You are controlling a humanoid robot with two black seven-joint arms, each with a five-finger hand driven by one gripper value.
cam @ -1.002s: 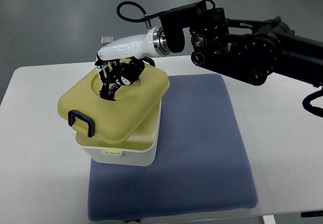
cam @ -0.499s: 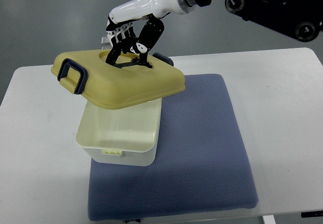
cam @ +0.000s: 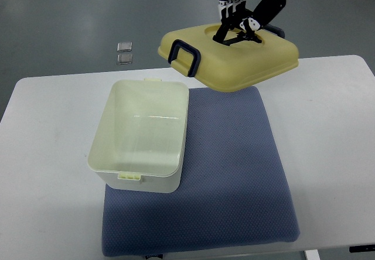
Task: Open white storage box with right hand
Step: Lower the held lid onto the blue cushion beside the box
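Observation:
The white storage box (cam: 140,181) stands open on the left part of the blue mat, its pale inside bare. Its yellow lid (cam: 234,61), with a dark blue handle (cam: 183,54) on its left end, hangs in the air above the mat's far edge, well clear of the box and to its upper right. My right hand (cam: 241,26) comes down from the top edge and is shut on the lid, its black fingers (cam: 234,33) dug into the recess in the lid's top. The left arm does not show.
A blue padded mat (cam: 234,172) covers the middle of the white table (cam: 47,172). Two small silver squares (cam: 125,52) lie on the grey floor beyond the table's far edge.
My right hand has lifted the lid off the box and carried it up and to the right. The box stays in place, now fully uncovered.

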